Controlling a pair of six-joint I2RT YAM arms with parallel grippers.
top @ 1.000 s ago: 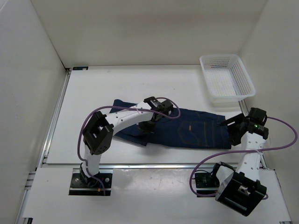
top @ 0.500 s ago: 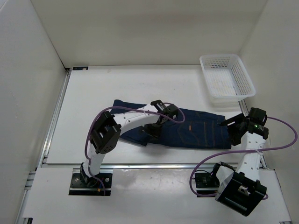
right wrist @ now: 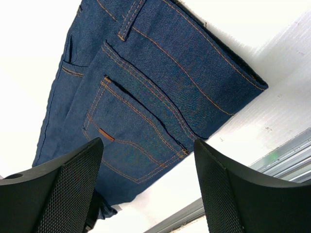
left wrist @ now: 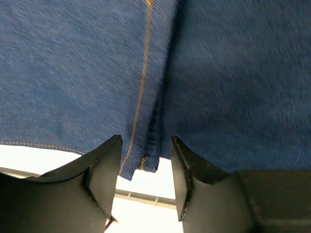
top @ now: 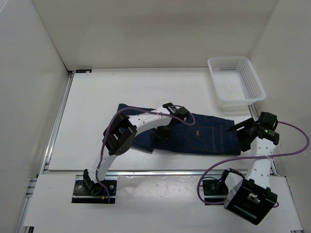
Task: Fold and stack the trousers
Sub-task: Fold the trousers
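Note:
The dark blue trousers point(top: 209, 137) lie folded lengthwise across the middle of the table, waistband to the right. My left gripper point(top: 163, 133) hovers over their left half, open. In the left wrist view the trousers point(left wrist: 218, 73) fill the frame, and a seamed hem edge point(left wrist: 150, 155) hangs in line with the gap of the left gripper point(left wrist: 146, 141), touching neither finger. My right gripper point(top: 244, 134) is open just off the waistband end. In the right wrist view the right gripper point(right wrist: 148, 143) frames a back pocket and small tan patch point(right wrist: 105, 135) on the trousers point(right wrist: 160, 82).
A white mesh basket point(top: 236, 85) stands at the back right corner. White walls close in the table on three sides. A metal rail point(top: 56, 121) runs along the left edge, and another along the near edge point(top: 160, 171).
My left gripper has opened and come down toward the cloth, and the left arm has reached further right over the trousers. The right arm has stayed still.

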